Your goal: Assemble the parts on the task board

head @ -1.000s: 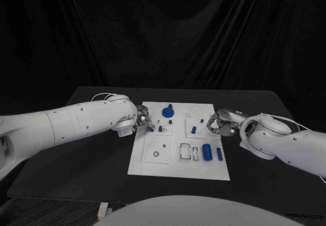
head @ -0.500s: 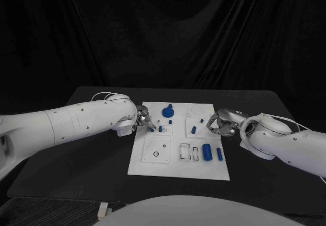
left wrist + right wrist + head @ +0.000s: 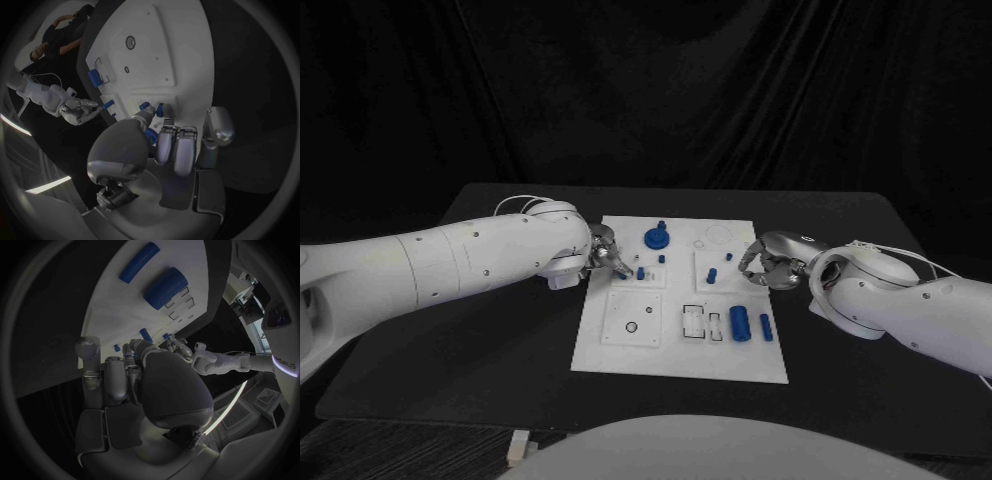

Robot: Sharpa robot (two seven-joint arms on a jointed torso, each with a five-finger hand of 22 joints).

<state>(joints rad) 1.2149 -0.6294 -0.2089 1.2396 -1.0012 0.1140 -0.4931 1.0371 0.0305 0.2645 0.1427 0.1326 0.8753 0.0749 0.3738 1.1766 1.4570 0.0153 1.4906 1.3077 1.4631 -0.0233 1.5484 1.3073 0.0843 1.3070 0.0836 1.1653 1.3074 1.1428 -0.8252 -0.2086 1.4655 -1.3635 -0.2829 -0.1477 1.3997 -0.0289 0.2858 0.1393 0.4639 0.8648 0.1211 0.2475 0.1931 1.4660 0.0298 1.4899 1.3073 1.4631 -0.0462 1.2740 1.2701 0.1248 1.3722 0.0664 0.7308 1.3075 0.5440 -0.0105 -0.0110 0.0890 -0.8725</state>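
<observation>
The white task board [image 3: 678, 345] lies mid-table. A blue round part [image 3: 658, 238] stands near its far edge. Two small blue pegs [image 3: 640, 272] stand by the left edge and another peg [image 3: 711, 275] sits right of them. A thick blue cylinder [image 3: 740, 323] and a thinner one [image 3: 766, 327] lie at the near right. My left hand [image 3: 606, 258] hovers at the board's left edge, and its thumb and fingers are around the left one of the two pegs [image 3: 159, 110]. My right hand [image 3: 769, 262] sits at the board's right edge with fingers [image 3: 115, 377] curled in.
A square plate with a small hole [image 3: 633, 326] and two rectangular slots [image 3: 694, 321] occupy the board's near half. Bare black table [image 3: 488, 360] surrounds the board on all sides. Dark curtains hang behind the table.
</observation>
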